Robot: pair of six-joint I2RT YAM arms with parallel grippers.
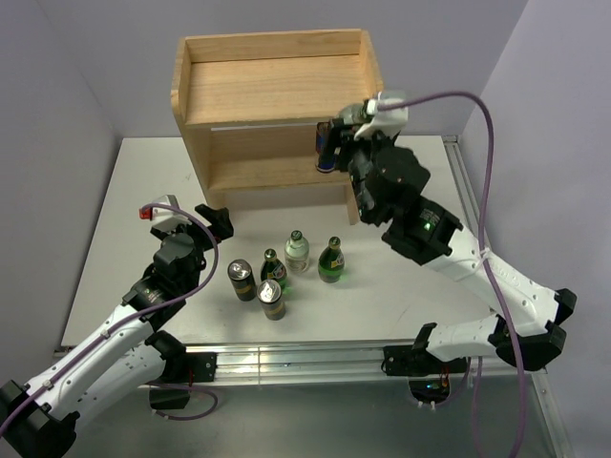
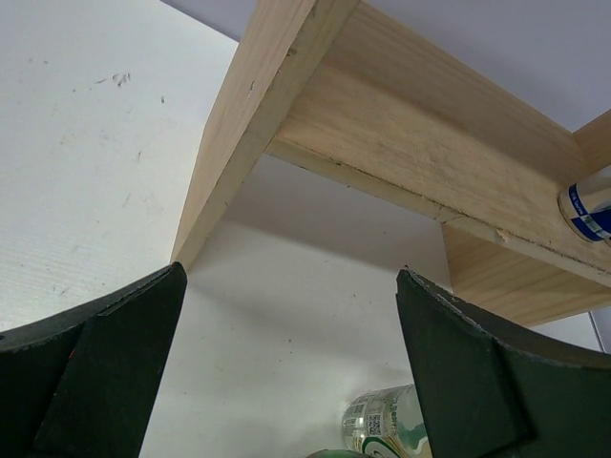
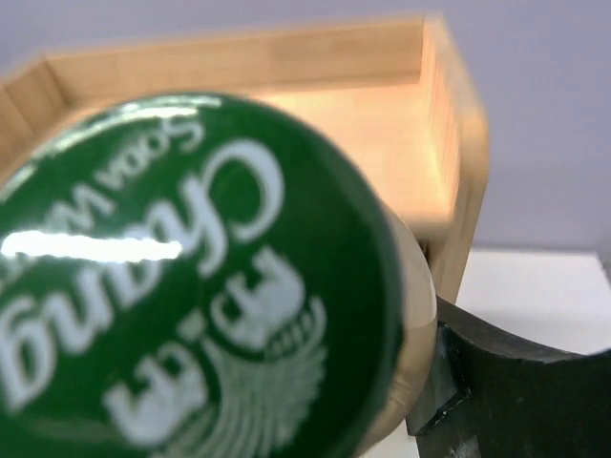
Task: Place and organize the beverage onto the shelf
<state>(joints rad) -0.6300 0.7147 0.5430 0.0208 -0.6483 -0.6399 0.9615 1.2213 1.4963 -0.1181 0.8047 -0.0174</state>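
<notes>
**Item: right gripper (image 1: 334, 143).** Closed on a bottle (image 1: 326, 149), gripped around the body. The wrist view is filled by its green cap (image 3: 191, 286), printed as soda water.

**Item: held bottle.** It is held up at the right end of the shelf (image 1: 277, 91), in front of the upper tier, close to the right side panel. Its long axis is tilted well over, cap towards the hand and base towards the upper board. Whether the base touches the board cannot be told.

**Relation for the coming move.** The free standing space lies leftward and further back on the upper board, away from the hand. Setting the bottle down probably calls for a short lowering or a push inward, with the axis brought upright.

**Item: left gripper (image 1: 215, 221).** Jaws spread wide and holding nothing, well above the table (image 1: 124, 191), facing the shelf's left front corner.

**Item: waiting drinks.**
- Location: grouped on the table between the arms.
- Contents: clear bottle (image 1: 298, 252), green bottle (image 1: 331, 260), dark bottle (image 1: 274, 270), can (image 1: 242, 281), second can (image 1: 273, 301).
- Position: all upright.
- Nearer arm: the left one.
</notes>
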